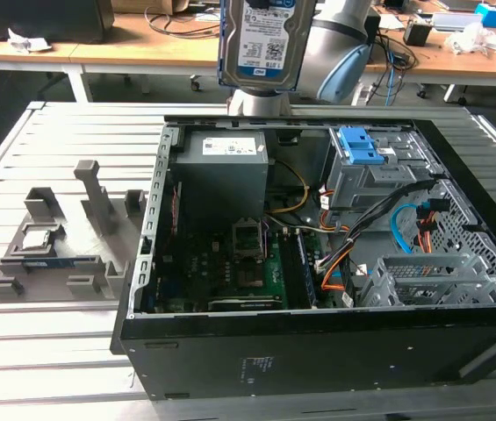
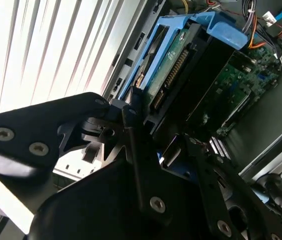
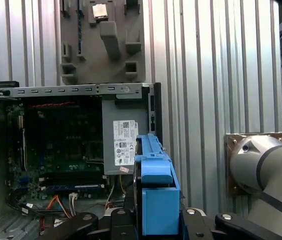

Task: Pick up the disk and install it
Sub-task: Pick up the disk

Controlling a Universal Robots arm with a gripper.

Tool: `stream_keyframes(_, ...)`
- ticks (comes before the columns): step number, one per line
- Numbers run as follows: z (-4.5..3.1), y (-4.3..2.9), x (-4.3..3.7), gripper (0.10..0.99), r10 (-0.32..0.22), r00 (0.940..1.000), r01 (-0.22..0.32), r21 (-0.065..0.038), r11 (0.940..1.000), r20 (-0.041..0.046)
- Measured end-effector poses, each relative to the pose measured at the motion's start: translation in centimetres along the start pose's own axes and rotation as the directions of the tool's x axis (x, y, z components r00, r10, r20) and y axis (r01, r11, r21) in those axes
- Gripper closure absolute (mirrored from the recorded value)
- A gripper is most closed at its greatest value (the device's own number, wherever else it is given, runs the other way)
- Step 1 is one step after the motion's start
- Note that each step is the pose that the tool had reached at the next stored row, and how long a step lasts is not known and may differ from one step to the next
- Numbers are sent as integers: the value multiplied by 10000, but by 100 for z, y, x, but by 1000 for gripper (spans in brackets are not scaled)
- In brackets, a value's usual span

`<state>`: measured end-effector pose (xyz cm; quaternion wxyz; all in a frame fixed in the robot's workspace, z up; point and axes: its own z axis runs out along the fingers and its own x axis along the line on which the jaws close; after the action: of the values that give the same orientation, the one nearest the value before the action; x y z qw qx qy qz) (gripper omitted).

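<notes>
The gripper (image 3: 156,222) is clamped on the disk (image 1: 263,39) and holds it upright, high above the open computer case (image 1: 318,351), over the case's grey power supply (image 1: 226,171). The disk's white-and-blue label (image 1: 265,44) shows barcodes and print too fine to read. The power supply carries a white sticker (image 3: 124,142).

Open computer case (image 1: 318,360), grey parts holder (image 1: 98,206), slatted table (image 1: 37,351)

The arm (image 1: 342,51) is standing raised, its wrist pointing downward, and the gripper (image 3: 155,220) is clamping the disk (image 1: 263,39) on edge between its black fingers (image 2: 133,145).
</notes>
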<state>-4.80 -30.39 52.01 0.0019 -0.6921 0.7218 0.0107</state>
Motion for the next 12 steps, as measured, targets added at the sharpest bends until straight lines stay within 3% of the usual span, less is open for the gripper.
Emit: stream_keyframes(12, -6, -516, -42, 722, 0, 10000, 0, 0, 10000, -1)
